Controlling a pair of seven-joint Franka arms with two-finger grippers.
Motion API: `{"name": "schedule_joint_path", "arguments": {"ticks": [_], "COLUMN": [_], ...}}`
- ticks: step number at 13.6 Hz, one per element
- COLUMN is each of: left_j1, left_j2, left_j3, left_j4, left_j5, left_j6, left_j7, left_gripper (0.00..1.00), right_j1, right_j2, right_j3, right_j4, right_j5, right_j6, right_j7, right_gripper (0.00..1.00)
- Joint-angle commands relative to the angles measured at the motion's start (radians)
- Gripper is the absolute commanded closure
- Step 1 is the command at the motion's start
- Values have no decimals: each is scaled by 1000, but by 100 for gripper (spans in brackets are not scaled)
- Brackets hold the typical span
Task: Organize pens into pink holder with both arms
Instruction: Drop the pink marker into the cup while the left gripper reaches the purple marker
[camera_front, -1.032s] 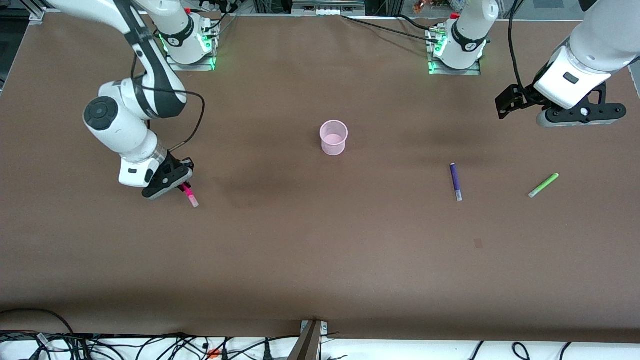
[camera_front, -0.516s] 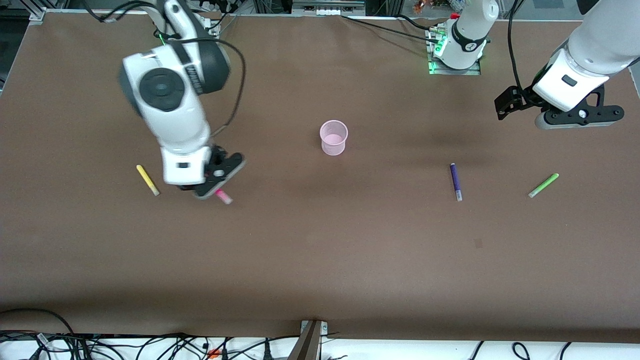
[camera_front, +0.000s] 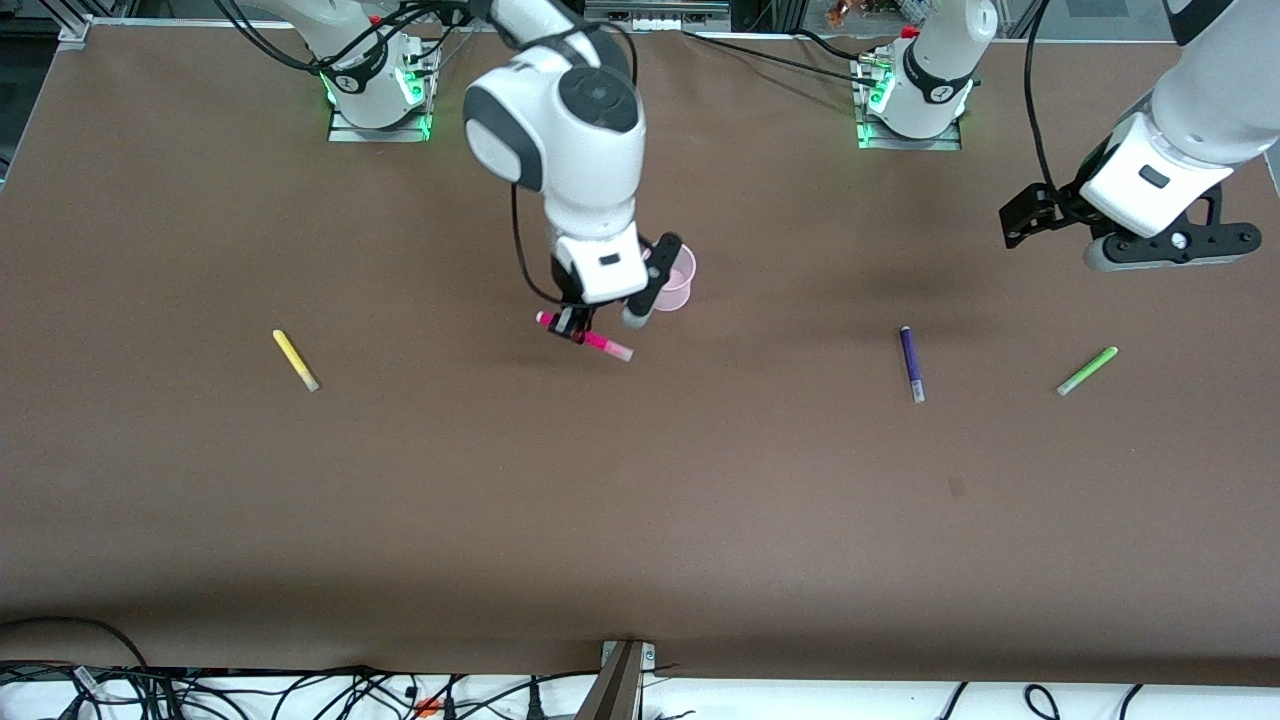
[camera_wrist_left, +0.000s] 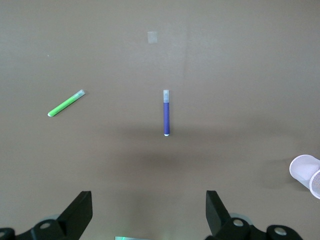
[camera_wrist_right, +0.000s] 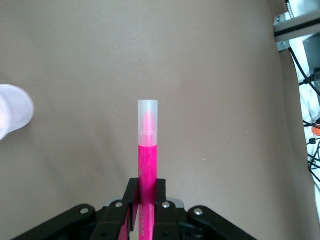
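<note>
My right gripper (camera_front: 576, 328) is shut on the magenta-pink pen (camera_front: 601, 344), which sticks out level from its fingers (camera_wrist_right: 131, 192), clear cap end foremost (camera_wrist_right: 148, 145). It hangs over the table right beside the pink holder (camera_front: 677, 284), and the hand hides part of the holder. The holder's edge shows in the right wrist view (camera_wrist_right: 15, 112). The yellow pen (camera_front: 296, 360) lies toward the right arm's end. The dark purple pen (camera_front: 911, 363) and the light green pen (camera_front: 1087, 370) lie toward the left arm's end. My left gripper (camera_wrist_left: 147, 200) waits open and empty, high over that end.
The arm bases (camera_front: 375, 90) (camera_front: 915, 100) stand along the table's back edge. Loose cables and a metal post (camera_front: 620, 680) run along the front edge. A small pale patch (camera_front: 956, 486) marks the table nearer the front camera than the purple pen.
My right arm has swung from its end of the table to the middle beside the holder, carrying the magenta-pink pen. The yellow pen came into sight. The left gripper barely shifted.
</note>
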Motion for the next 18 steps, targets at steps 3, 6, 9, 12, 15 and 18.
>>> {"name": "schedule_joint_path", "arguments": {"ticks": [3,6,9,12,15,18], "left_j1": [36,37,68,68,67,67], "left_j2": [35,37,35,37,87,218], "left_j3": [-2,-2,-4,-5,-15,-13], "left_j4": [21,-101,-290,-498,-693,-709], "left_j5": [-2,-55,-62,-63,-63,-60], "left_j6": [-61,29,251,535,853,973], "left_j7": [63,77,79,79,79,77], "left_gripper": [0,0,0,0,0,0], "right_j1": [138,201,277,326,337,337], "right_j2": [-10,16,82,139,183,235], "right_j3": [-9,-11,-11,-12,-15,-18], "right_j4": [17,9,9,18,52,113], "right_j5": [-22,-20,-25,-57,-75,-97], "right_j6": [-282,-330,-343,-341,-327,-323], "right_j7": [-6,49,144,224,273,278], "right_gripper": [100,100,100,100,100,100]}}
